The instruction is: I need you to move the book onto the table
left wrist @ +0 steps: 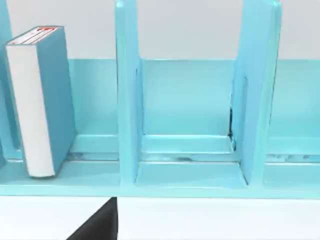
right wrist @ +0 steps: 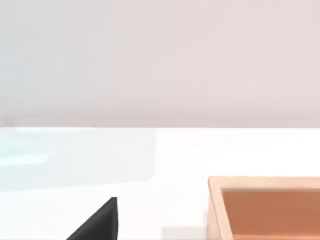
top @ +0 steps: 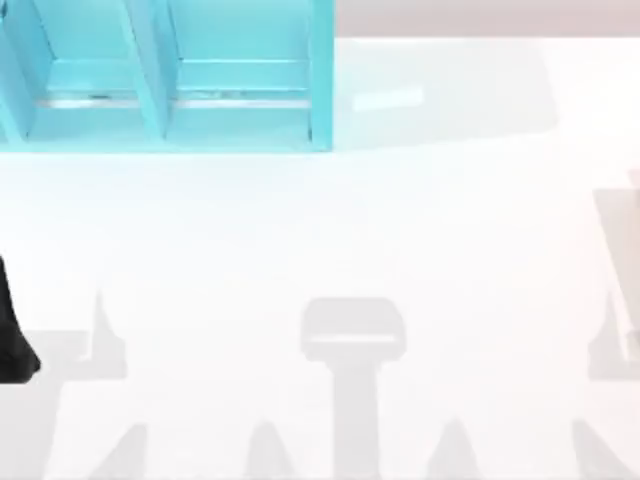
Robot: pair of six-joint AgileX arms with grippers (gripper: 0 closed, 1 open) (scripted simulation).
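Observation:
The book (left wrist: 40, 100) stands upright in a compartment of the turquoise shelf (left wrist: 127, 100), its white page edges facing the left wrist camera and its teal cover turned to the side. My left gripper (left wrist: 97, 222) shows as a dark wedge low over the white table (left wrist: 210, 220), in front of the shelf and apart from the book. A black part of the left arm (top: 15, 330) sits at the table's far left edge. My right gripper (right wrist: 97, 222) is a dark wedge above the bare table (right wrist: 175, 160), far from the shelf.
The turquoise shelf (top: 165, 75) stands at the table's back left, with upright dividers between its compartments. An open wooden box (right wrist: 265, 207) rests on the table close to the right gripper. The white table (top: 330, 230) stretches wide in front of the shelf.

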